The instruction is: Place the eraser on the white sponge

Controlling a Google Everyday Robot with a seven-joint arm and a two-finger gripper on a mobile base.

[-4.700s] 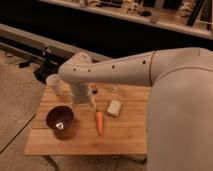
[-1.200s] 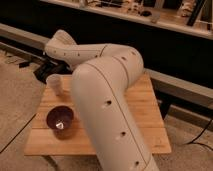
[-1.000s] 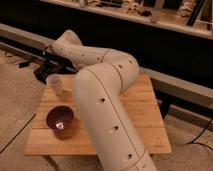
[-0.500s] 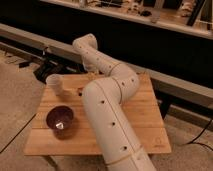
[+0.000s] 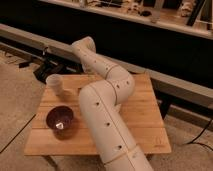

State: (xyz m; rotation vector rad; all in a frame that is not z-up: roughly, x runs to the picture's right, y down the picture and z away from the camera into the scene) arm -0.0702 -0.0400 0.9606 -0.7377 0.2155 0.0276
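Maroon bowl point(image 5: 60, 119), one; end effector hidden.

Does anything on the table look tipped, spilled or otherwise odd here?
Nothing stands out. The cup stands upright at the back left of the table, and the dark bowl sits upright nearer the front left. The arm covers the table's middle, so the eraser, the white sponge and the gripper are not visible.
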